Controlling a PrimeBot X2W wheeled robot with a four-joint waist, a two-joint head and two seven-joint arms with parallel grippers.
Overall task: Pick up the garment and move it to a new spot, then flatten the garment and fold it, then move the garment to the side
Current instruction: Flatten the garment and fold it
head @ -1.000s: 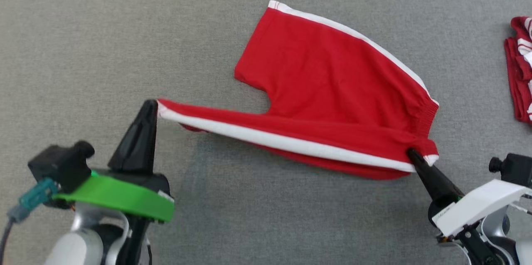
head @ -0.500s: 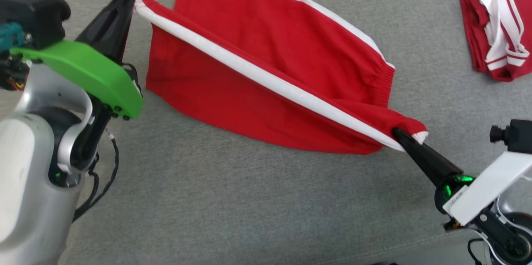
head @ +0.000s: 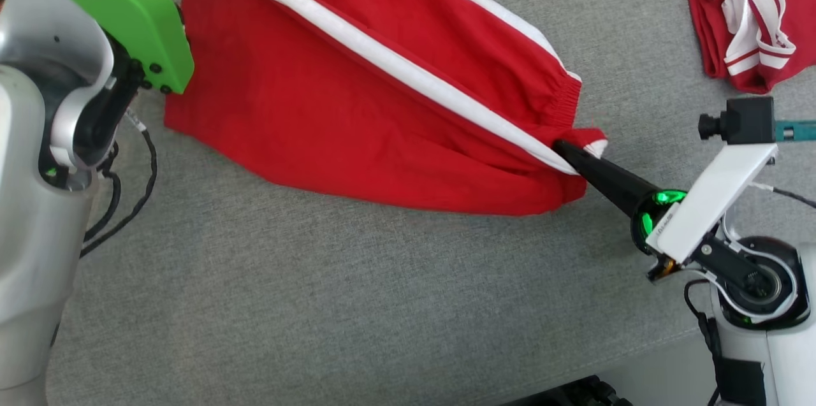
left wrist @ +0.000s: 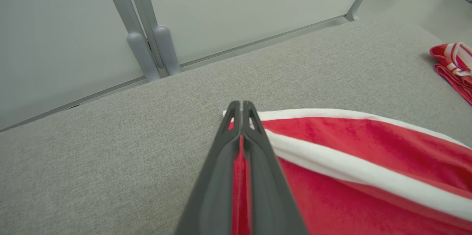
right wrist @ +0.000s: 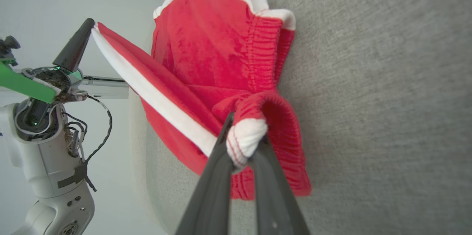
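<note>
The garment is a pair of red shorts with white side stripes, spread on the grey padded surface. Its near side is lifted and pulled taut between both grippers. My right gripper is shut on the waistband corner; the right wrist view shows that bunched corner pinched in my right gripper. In the left wrist view my left gripper is shut on the leg hem of the garment. The left gripper also appears across the cloth in the right wrist view.
A second red and white garment lies bunched at the far right of the surface, also seen as the second garment. The surface's front edge runs at lower right. Grey posts and a wall panel stand behind the far edge.
The head camera has shifted. Both grippers kept their grip, and the held striped edge has come down and swung over toward the far leg, so the near leg now hangs as a wide red sheet.
</note>
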